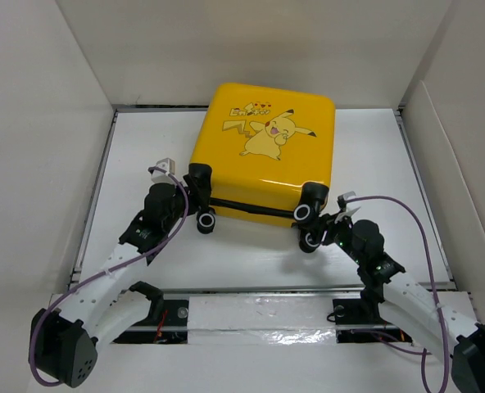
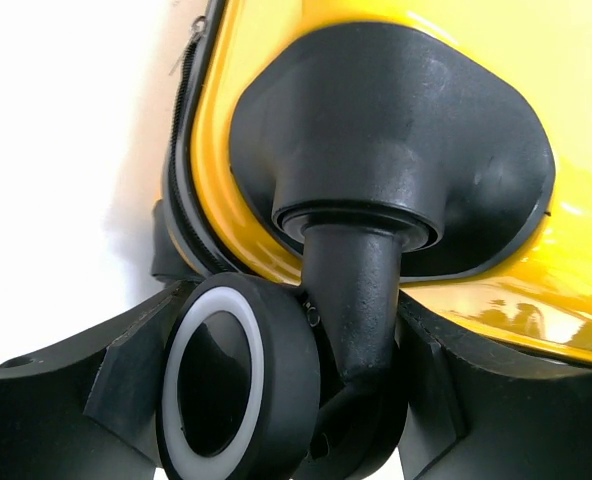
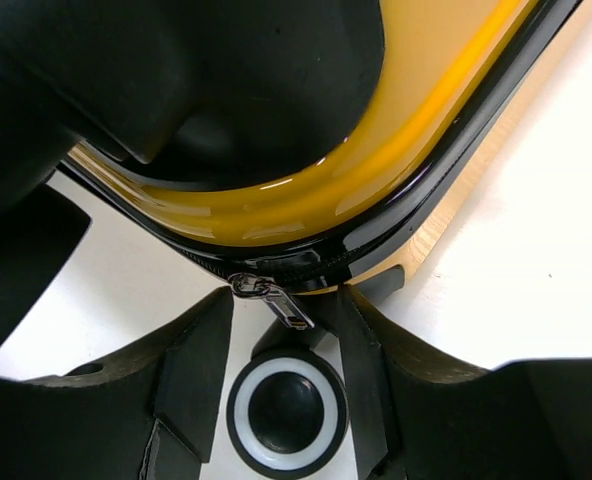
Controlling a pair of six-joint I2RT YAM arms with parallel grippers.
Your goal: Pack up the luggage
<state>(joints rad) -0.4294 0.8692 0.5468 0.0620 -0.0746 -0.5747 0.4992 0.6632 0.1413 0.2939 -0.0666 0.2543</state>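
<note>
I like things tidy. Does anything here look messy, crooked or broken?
Nothing looks broken or spilled. The suitcase lies flat with its lid shut, just turned a little crooked on the table.

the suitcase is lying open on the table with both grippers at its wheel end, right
No: the suitcase is closed, not open, as the top view shows. It lies on the table with the left gripper and right gripper at its wheel end.
</note>
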